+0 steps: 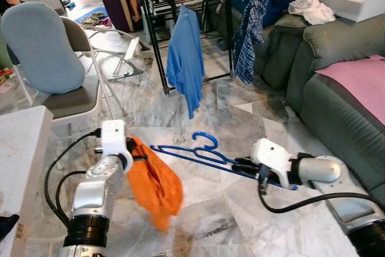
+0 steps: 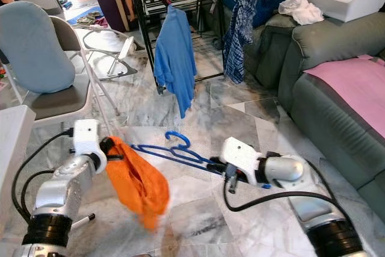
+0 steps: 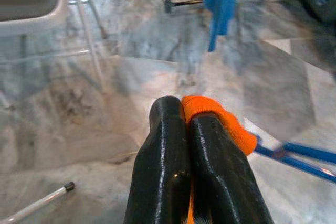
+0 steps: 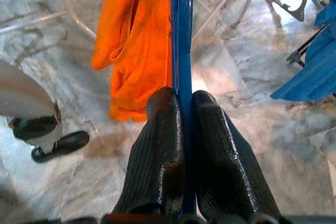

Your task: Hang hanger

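a grey-veined marble floor (image 1: 240, 118) spreads around a black drying rack (image 1: 157, 34), which carries a blue shirt (image 1: 186, 58) and a checked garment (image 1: 248, 31). right of the rack sits a grey sofa (image 1: 337, 88) with a pink cloth (image 1: 361, 79). left of the rack stands a blue-cushioned chair (image 1: 45, 49).

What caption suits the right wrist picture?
Right tool clamps the blue hanger, with the orange cloth hanging beyond.

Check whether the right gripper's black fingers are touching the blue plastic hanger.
Touching. In the right wrist view, the right gripper is shut on the blue plastic hanger, with both fingers pressed against its bar.
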